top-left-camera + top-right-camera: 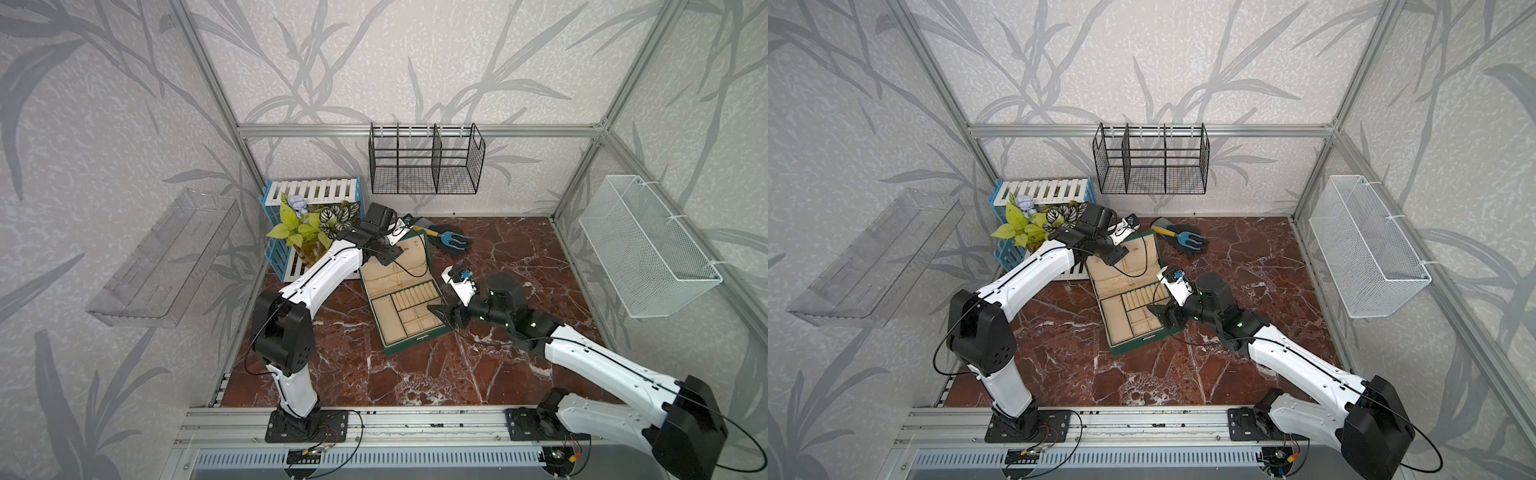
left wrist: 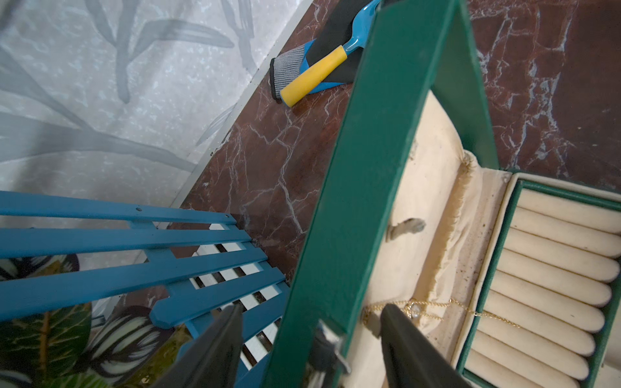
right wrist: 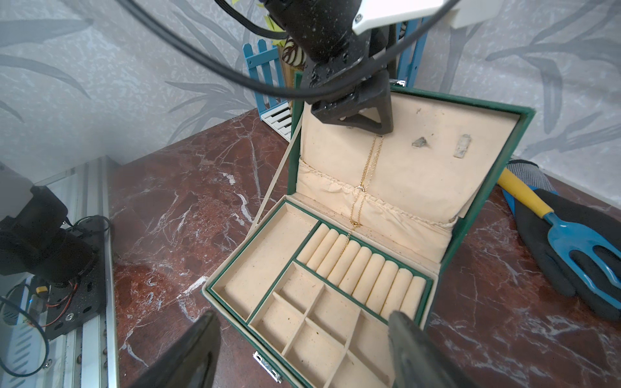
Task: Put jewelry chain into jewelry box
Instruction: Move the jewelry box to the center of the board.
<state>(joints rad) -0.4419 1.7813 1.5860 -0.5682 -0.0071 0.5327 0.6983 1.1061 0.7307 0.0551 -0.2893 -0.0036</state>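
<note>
The dark green jewelry box (image 1: pixel 405 347) (image 1: pixel 1142 343) stands open on the marble table, its lid upright. The thin gold jewelry chain (image 3: pixel 364 178) hangs down the cream lid lining and trails onto the ring rolls (image 3: pixel 366 268); its small pendant (image 2: pixel 412 309) shows in the left wrist view. My left gripper (image 1: pixel 395 249) (image 2: pixel 312 322) is open and straddles the lid's top edge (image 2: pixel 386 134), one finger inside beside the chain's upper end and one outside. Whether that finger touches the chain I cannot tell. My right gripper (image 1: pixel 440 313) (image 3: pixel 304 342) hovers open over the front compartments, holding nothing.
A black glove with a blue, yellow-handled garden fork (image 1: pixel 451 241) lies behind the box. A blue and white picket crate with plants (image 1: pixel 307 224) stands close behind the lid. A black wire basket (image 1: pixel 426 160), a white mesh basket (image 1: pixel 648 245) and a clear shelf (image 1: pixel 166 257) hang on the walls.
</note>
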